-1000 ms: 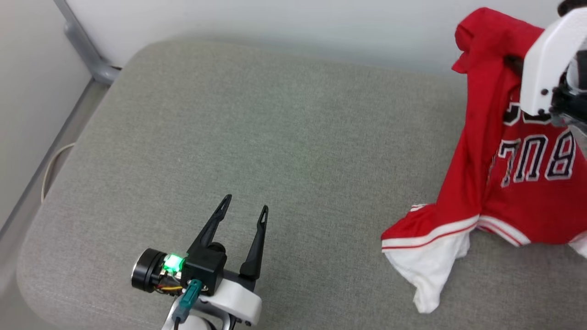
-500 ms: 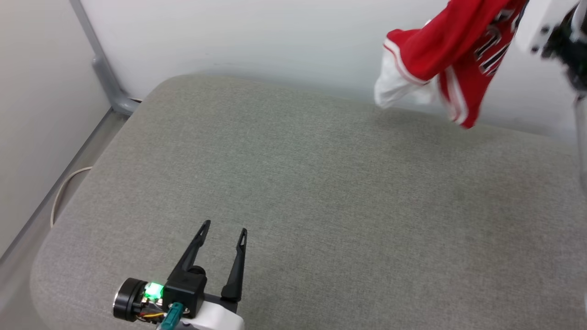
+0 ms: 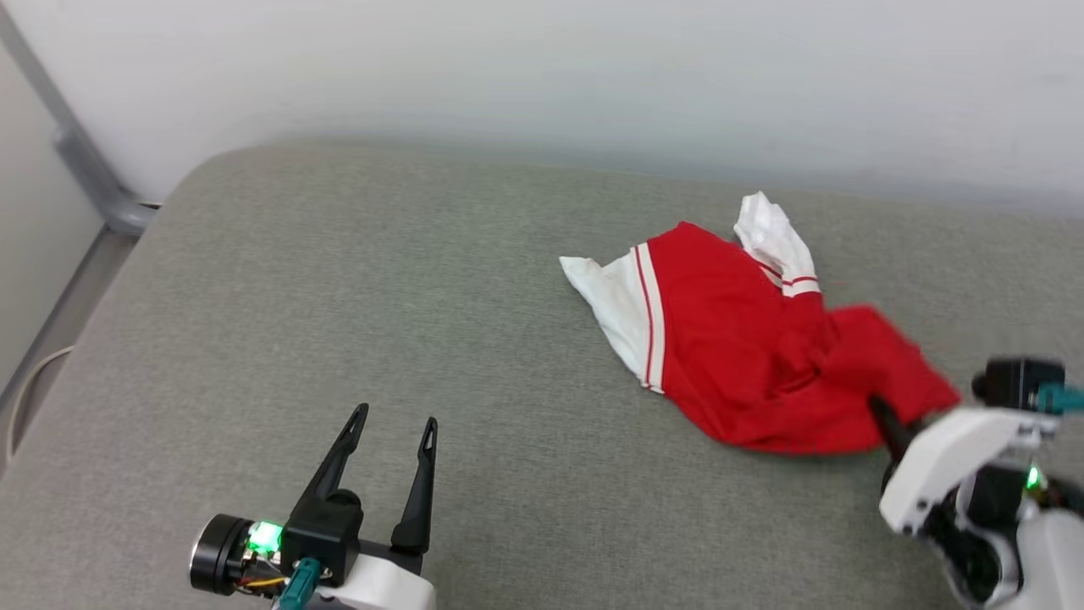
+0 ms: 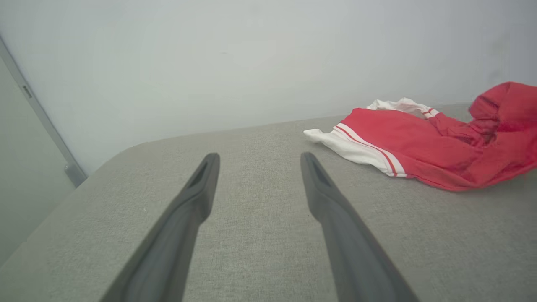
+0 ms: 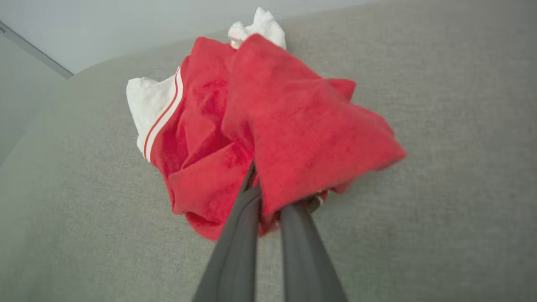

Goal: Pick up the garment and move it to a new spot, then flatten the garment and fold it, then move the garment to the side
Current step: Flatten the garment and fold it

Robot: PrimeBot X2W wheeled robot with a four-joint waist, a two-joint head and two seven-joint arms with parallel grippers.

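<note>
The shirt [image 3: 745,364] lies in a crumpled heap on the big grey cushion [image 3: 423,296]. It sits on the robot's right side, a bit closer to the pale wall [image 3: 542,68] than to the robot. The plain red cloth faces up. One white sleeve [image 3: 614,301] with red stripes lies flat and points to the robot's left. The other white sleeve [image 3: 771,233] pokes up at the far edge of the heap.

The right gripper [image 3: 885,415] is pinched tight on the near red corner of the shirt. Its two dark fingers [image 5: 235,251] are pressed close together, and their tips are lost under the cloth. That corner is pulled up off the cushion and drapes over the fingers. The rest of the shirt lies on the cushion.

The left gripper [image 3: 396,417] is spread wide and has nothing in it. It hangs high over the near left part of the cushion, well apart from the shirt. Its fingers point toward the wall. A small green light [image 3: 264,535] glows on its wrist.

A grey bar [image 3: 85,169] runs down the wall past the far left corner of the cushion
</note>
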